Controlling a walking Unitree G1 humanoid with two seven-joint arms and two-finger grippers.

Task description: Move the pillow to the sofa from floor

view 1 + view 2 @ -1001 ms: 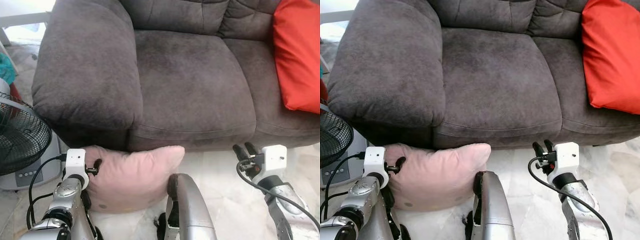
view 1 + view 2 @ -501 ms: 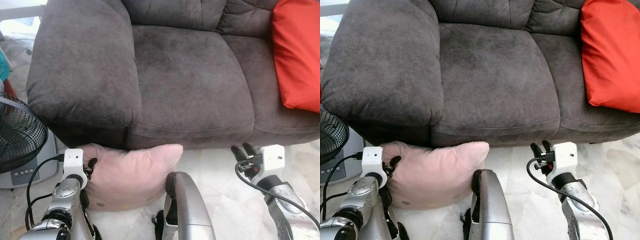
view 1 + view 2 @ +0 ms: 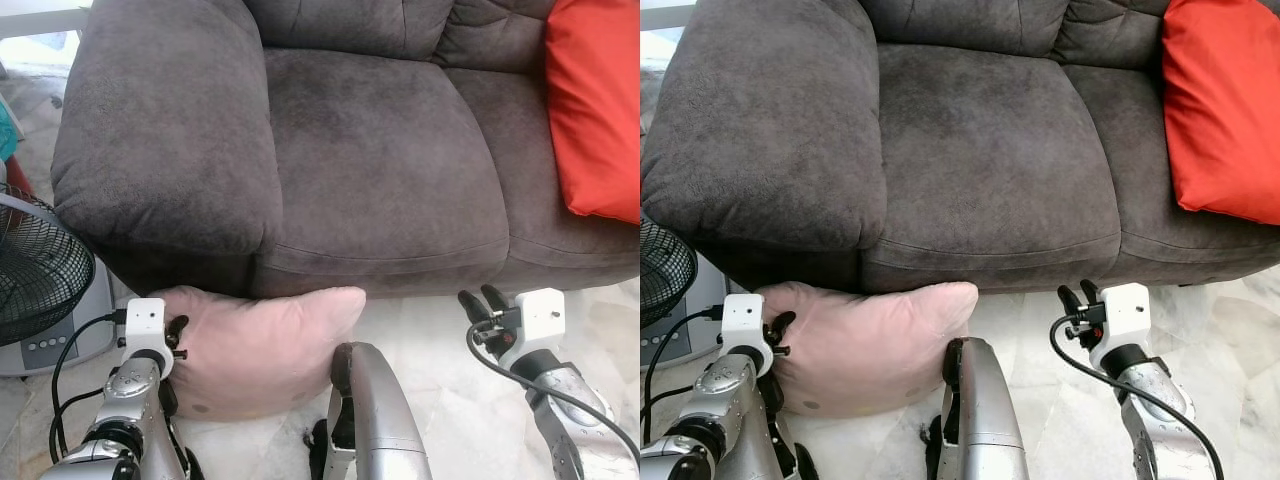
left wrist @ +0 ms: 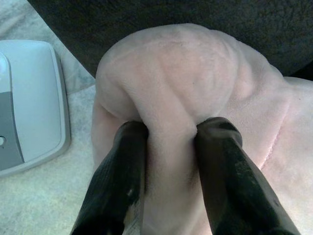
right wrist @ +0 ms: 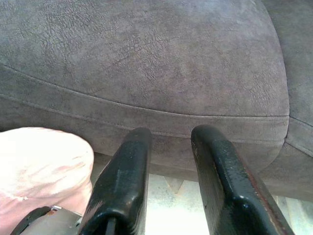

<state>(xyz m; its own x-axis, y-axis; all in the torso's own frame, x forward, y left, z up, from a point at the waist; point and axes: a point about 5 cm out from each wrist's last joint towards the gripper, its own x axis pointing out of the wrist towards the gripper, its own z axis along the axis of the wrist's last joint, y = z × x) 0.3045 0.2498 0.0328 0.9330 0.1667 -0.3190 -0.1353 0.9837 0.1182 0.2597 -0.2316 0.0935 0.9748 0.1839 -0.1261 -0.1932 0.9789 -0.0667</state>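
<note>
A pale pink pillow (image 3: 265, 345) lies on the floor, leaning against the front of the dark grey sofa (image 3: 380, 160). My left gripper (image 3: 178, 332) is at the pillow's left corner. In the left wrist view it (image 4: 168, 134) is shut on a bunched fold of the pillow (image 4: 195, 78), one black finger on each side. My right gripper (image 3: 478, 302) hovers open and empty over the floor in front of the sofa's base, to the right of the pillow. Its wrist view shows the fingers (image 5: 124, 176) apart, facing the seat cushion's front edge (image 5: 161, 73).
A red cushion (image 3: 598, 100) rests on the sofa's right seat. A black fan (image 3: 35, 275) with a white base (image 3: 60, 340) stands on the left, close to my left arm. My silver leg (image 3: 378, 415) is in front of the pillow. Pale marble floor (image 3: 440, 360) spreads to the right.
The camera has tipped slightly, so the sofa sits a little higher in view. My left gripper stays at the pillow's corner. The right gripper has drifted slightly left.
</note>
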